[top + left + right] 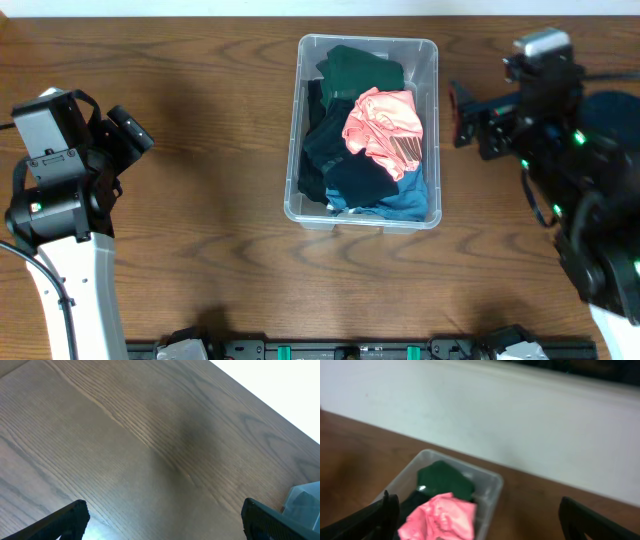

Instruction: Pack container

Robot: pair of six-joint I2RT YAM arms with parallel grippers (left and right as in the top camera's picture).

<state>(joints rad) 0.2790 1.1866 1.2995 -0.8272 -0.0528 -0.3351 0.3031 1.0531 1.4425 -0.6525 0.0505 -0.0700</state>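
Observation:
The clear plastic container [432, 120] stands at the table's middle back, holding several garments: a dark green one [360, 68], a crumpled pink one [382, 130] on top, black ones and a blue one [400, 203]. It also shows in the right wrist view [487, 491] with the pink garment [442, 516] and the green one [442, 480]. My right gripper [462, 115] is open and empty, just right of the container. My left gripper [135, 130] is open and empty, far left over bare wood; its fingers [162, 520] frame only table, with a corner of the container [305, 500] at the right.
The dark wooden table [220, 200] carries nothing else loose. A white wall [520, 425] runs behind its back edge. Arm bases and a black rail [350, 350] sit along the front edge.

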